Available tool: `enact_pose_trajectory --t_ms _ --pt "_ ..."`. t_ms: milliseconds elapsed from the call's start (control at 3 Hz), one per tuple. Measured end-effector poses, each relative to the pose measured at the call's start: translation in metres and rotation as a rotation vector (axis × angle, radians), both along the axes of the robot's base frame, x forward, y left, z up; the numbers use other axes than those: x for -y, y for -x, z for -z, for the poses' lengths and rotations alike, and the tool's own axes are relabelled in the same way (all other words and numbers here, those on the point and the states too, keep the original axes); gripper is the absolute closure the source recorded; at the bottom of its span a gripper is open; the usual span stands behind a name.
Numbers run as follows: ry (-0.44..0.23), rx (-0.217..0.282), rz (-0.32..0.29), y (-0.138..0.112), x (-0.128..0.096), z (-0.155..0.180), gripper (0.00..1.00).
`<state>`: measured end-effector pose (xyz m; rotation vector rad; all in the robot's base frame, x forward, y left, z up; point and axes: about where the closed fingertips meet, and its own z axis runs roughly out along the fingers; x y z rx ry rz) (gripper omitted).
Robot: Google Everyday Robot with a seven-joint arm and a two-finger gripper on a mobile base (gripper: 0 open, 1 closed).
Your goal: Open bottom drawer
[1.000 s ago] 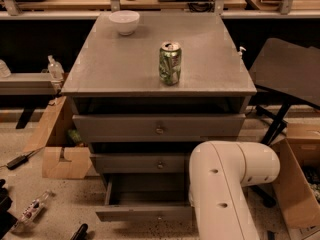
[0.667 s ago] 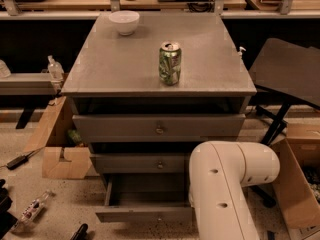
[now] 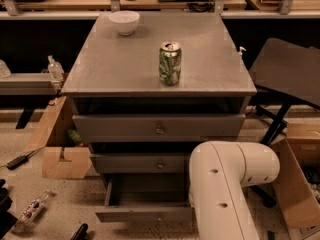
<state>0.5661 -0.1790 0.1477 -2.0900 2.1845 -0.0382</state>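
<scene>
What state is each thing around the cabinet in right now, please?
bottom drawer: pulled out, open.
middle drawer: looks shut.
top drawer: looks shut.
can: upright on the cabinet top.
bowl: upright, back left.
pincer: out of sight, past the white arm at lower right.

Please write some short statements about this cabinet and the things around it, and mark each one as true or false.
1. The flat grey bottom drawer is pulled out. True.
2. The green soda can lies on its side. False: it stands upright on the grey cabinet top.
3. The small white bowl sits near the back left corner of the top. True.
4. The gripper holds the can. False: the gripper is not in view; only the white robot arm shows, low on the right, in front of the drawers.
</scene>
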Motion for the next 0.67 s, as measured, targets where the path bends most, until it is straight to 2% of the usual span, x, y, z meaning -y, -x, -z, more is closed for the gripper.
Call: enact_pose_trajectory --t_ms 333,667 --pt "0.000 0.000 0.000 -0.0006 -0.0004 0.0000 1.00" --pt "0.000 0.000 0.000 -0.0006 -0.0004 0.0000 0.81"
